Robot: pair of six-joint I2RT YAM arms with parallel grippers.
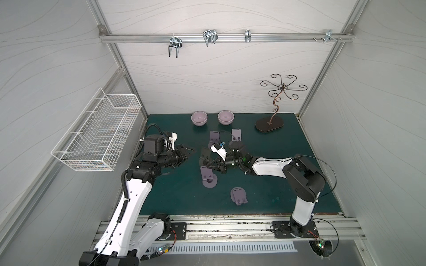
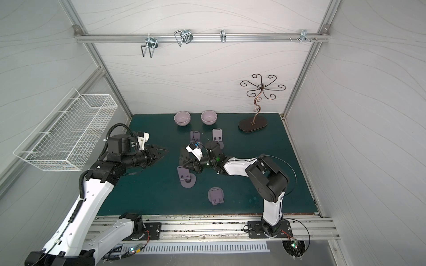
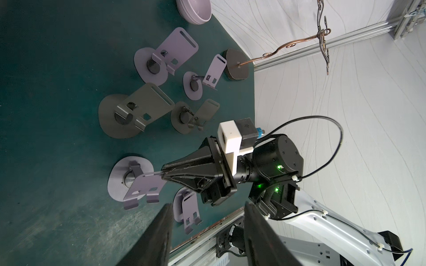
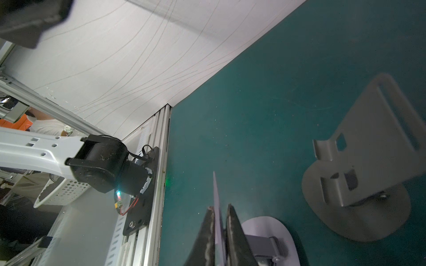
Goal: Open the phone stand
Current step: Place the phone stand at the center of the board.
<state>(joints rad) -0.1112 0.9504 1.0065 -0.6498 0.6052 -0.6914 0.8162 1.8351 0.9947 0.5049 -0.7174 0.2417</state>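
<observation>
The black fingers of the right gripper are pressed together on the thin upper edge of the back plate of a lilac metal phone stand with a round base. The stand sits near the middle of the dark green table mat, base flat, plate lifted at a tilt. A dark grey metal phone stand stands just beside it. The left gripper hovers near, fingers spread, holding nothing. Two lilac bowls sit by the back wall.
</observation>
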